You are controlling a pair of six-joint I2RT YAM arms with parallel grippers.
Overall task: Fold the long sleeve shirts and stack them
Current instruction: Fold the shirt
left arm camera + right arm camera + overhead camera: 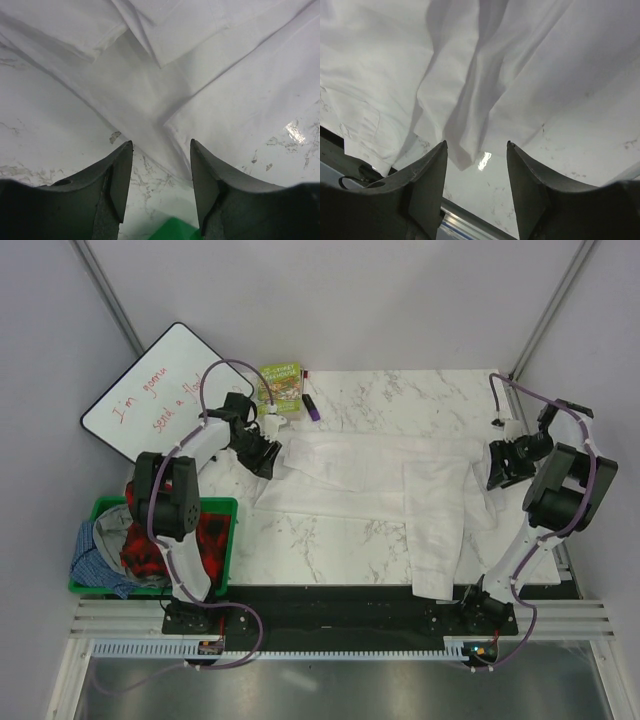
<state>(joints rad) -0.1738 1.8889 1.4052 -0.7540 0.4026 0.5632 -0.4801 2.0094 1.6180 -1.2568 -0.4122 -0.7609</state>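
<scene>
On the white marble bench (400, 390), a plain white, collared long sleeve shirt (350, 475) lies spread and wrinkled across the middle. One long part of it runs toward the near edge, where its end hangs just over the rim. At the shirt's left end, the left tool (161, 150) has its two dark fingers spread with nothing between them; layered cloth edges lie just beyond the tips. At the shirt's right end, the right tool (476, 150) is likewise spread and pinches nothing, with a loose fold of cloth just ahead of its tips. A small green book (280, 387) and a purple marker (311, 407) lie at the far edge. A white rounded whiteboard (150, 390) with red writing stands far left. A green plastic bin (215, 504) of mixed clothes (100, 550) sits near left.
</scene>
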